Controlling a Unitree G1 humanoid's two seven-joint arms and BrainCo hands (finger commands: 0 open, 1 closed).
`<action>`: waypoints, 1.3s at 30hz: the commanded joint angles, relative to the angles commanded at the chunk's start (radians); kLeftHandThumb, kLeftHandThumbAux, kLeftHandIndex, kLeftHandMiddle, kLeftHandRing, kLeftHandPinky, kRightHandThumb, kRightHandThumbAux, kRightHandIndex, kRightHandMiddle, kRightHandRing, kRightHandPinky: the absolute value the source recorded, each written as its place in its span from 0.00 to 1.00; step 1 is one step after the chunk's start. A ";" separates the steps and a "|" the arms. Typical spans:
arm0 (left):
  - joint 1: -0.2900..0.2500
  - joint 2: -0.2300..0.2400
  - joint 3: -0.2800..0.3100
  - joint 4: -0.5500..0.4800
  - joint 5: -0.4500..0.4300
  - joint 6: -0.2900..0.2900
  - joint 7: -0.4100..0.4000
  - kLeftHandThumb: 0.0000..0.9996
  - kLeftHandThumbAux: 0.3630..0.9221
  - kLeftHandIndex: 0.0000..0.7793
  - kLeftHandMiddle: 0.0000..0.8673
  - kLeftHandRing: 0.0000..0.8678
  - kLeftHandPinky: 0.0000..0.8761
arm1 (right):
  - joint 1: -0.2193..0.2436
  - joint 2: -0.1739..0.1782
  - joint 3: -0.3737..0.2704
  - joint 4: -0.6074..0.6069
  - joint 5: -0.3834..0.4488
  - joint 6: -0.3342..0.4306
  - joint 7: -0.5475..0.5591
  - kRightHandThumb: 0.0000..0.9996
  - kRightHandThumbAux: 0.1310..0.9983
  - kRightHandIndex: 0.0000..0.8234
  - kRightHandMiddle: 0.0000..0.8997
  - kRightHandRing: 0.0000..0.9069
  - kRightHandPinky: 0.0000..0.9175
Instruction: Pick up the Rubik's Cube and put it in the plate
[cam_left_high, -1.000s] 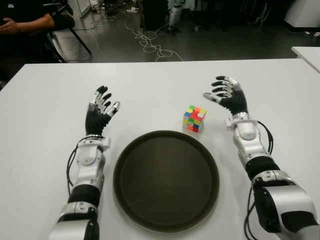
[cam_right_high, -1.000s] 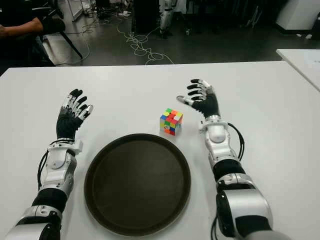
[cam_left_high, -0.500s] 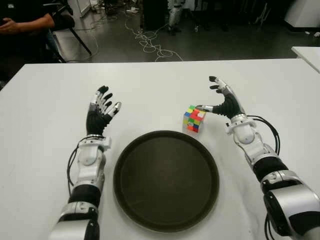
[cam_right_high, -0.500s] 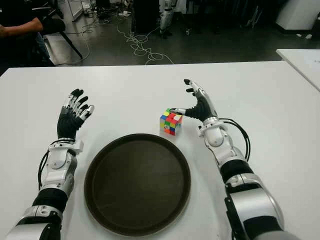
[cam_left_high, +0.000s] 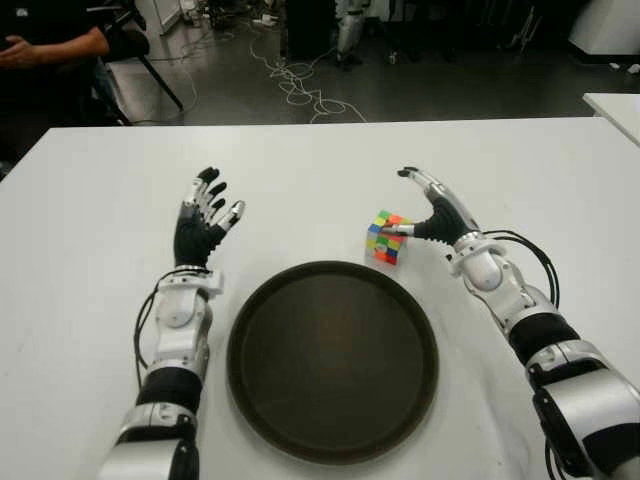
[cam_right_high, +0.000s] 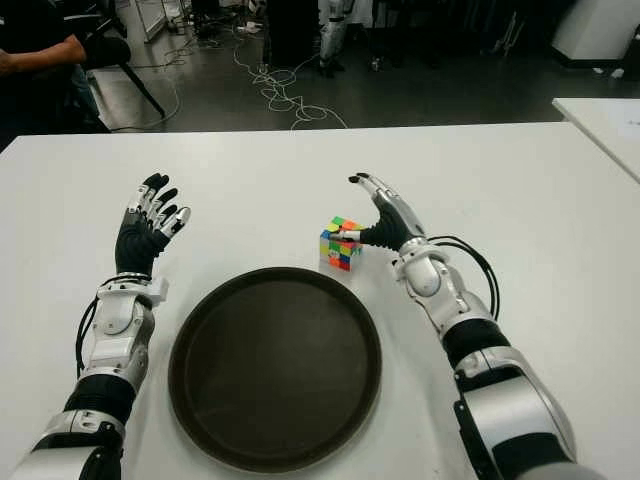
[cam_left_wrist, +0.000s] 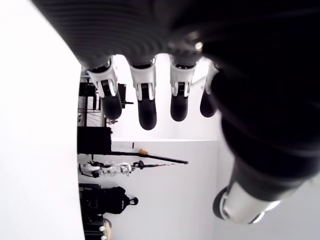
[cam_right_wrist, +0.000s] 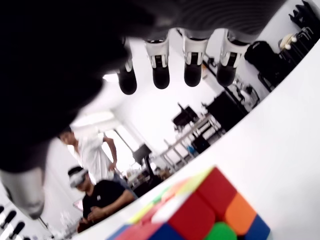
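The Rubik's Cube (cam_left_high: 386, 238) stands on the white table just behind the right part of the round dark plate (cam_left_high: 332, 360), which holds nothing. My right hand (cam_left_high: 418, 205) is at the cube's right side, open. Its thumb reaches across the cube and its fingers (cam_right_wrist: 161, 70) stretch out above the cube (cam_right_wrist: 200, 215) without closing on it. My left hand (cam_left_high: 205, 215) is held up, open and holding nothing, to the left of the plate, with its fingers (cam_left_wrist: 142, 100) spread.
The white table (cam_left_high: 100, 250) runs wide on both sides of the plate. A seated person (cam_left_high: 50, 45) is beyond its far left corner, cables (cam_left_high: 300, 85) lie on the floor behind, and a second table's corner (cam_left_high: 615, 105) shows at the right.
My right hand has swung left and down to the cube, turning so that its fingers reach over it and the thumb reaches across it. Cube, plate and left hand stay put.
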 joint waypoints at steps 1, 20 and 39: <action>0.001 -0.001 0.000 -0.002 0.000 0.002 0.003 0.00 0.75 0.07 0.14 0.12 0.12 | -0.001 0.000 0.002 0.001 -0.002 0.002 0.000 0.00 0.53 0.00 0.00 0.00 0.00; 0.004 -0.002 -0.004 -0.008 0.002 0.009 0.009 0.03 0.71 0.06 0.13 0.11 0.10 | -0.005 -0.003 0.020 0.003 -0.014 0.032 -0.025 0.00 0.52 0.00 0.00 0.00 0.01; 0.005 0.003 -0.009 -0.005 0.016 0.005 0.012 0.01 0.71 0.07 0.15 0.13 0.10 | -0.008 0.007 0.026 0.015 -0.009 0.042 -0.014 0.00 0.54 0.00 0.01 0.02 0.03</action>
